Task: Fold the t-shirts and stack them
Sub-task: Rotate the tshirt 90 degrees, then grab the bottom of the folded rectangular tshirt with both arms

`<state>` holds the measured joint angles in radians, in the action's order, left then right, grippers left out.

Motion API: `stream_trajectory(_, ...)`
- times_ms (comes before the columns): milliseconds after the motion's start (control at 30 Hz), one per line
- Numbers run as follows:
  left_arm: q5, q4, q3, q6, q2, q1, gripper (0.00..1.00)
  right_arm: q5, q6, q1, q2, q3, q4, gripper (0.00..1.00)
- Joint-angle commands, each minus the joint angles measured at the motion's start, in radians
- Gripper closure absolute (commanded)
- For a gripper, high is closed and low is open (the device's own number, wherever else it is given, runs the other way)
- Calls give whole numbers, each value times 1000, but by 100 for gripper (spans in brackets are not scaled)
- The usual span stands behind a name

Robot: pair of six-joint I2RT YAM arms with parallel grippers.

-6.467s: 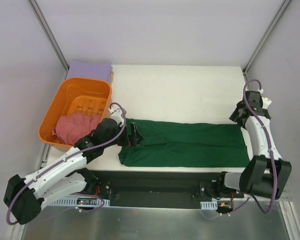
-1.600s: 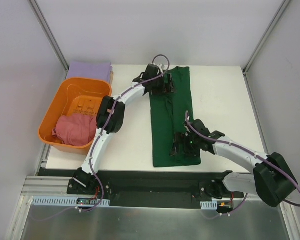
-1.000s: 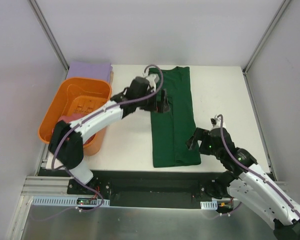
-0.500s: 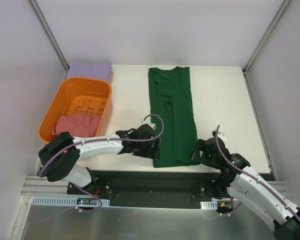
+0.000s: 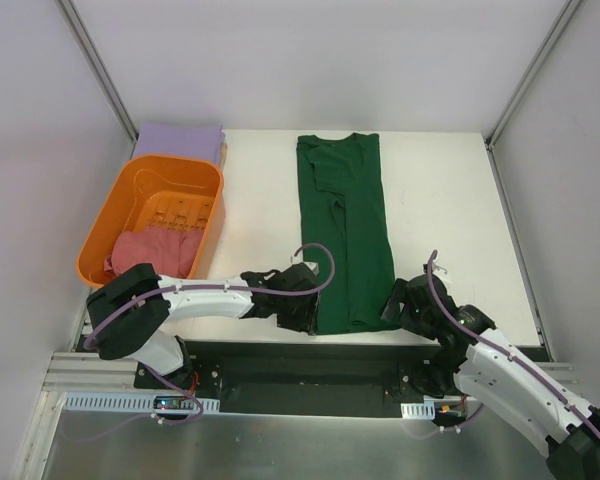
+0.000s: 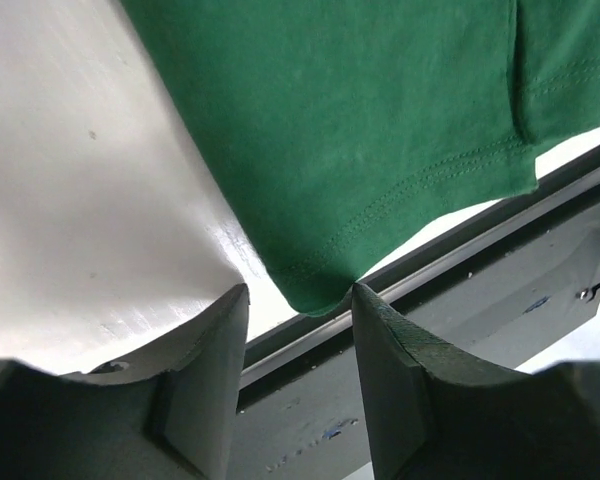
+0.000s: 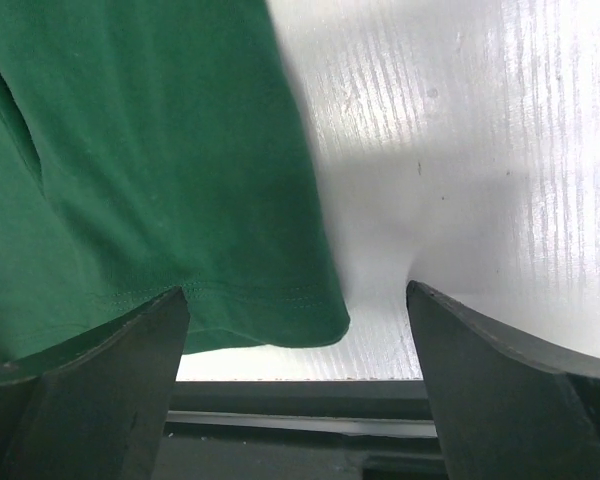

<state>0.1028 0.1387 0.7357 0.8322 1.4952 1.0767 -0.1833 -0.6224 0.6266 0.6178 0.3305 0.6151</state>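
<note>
The dark green t-shirt (image 5: 345, 230) lies folded in a long strip running from the far edge to the near edge of the table. My left gripper (image 5: 308, 312) is at its near left corner. In the left wrist view that hem corner (image 6: 315, 290) sits between the tips of the left gripper (image 6: 298, 292), whose jaws stand partly apart. My right gripper (image 5: 392, 305) is at the near right corner. It is wide open (image 7: 298, 292) around the hem (image 7: 280, 315). The pinkish-red t-shirt (image 5: 148, 255) is bunched in the basket. The lavender t-shirt (image 5: 178, 138) lies folded behind the basket.
The orange basket (image 5: 110, 215) stands at the left of the white table (image 5: 450, 200). A black rail (image 5: 360, 350) runs just below the table's near edge, under both grippers. Grey walls close in the sides.
The shirt was turned lengthwise. My left arm came back from the shirt's far end to its near left corner and narrowed its jaws. My right gripper settled at the near right corner.
</note>
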Motion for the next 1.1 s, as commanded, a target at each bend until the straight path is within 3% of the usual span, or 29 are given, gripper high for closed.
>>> stream_trajectory(0,-6,-5,-9,56,45,25,59,10,-19,-4,3,-15,-20,8)
stream_trajectory(233,-55,-4,1,68,73,25,68,25,-7,-4,17,-16,-25,9)
stream_trajectory(433,-81,1,7,59,83,25,100,47,-19,-4,31,-18,-37,16)
stream_trajectory(533,-77,-1,11,70,97,25,100,67,-28,-4,40,-22,-55,23)
stream_trajectory(767,-129,-1,-27,71,34,25,100,56,-59,-4,54,-18,-49,55)
stream_trajectory(933,-123,1,-51,90,2,31,100,70,-47,-2,49,4,-14,95)
stream_trajectory(1067,-132,1,-97,134,-59,90,100,217,-36,4,-5,-5,28,99)
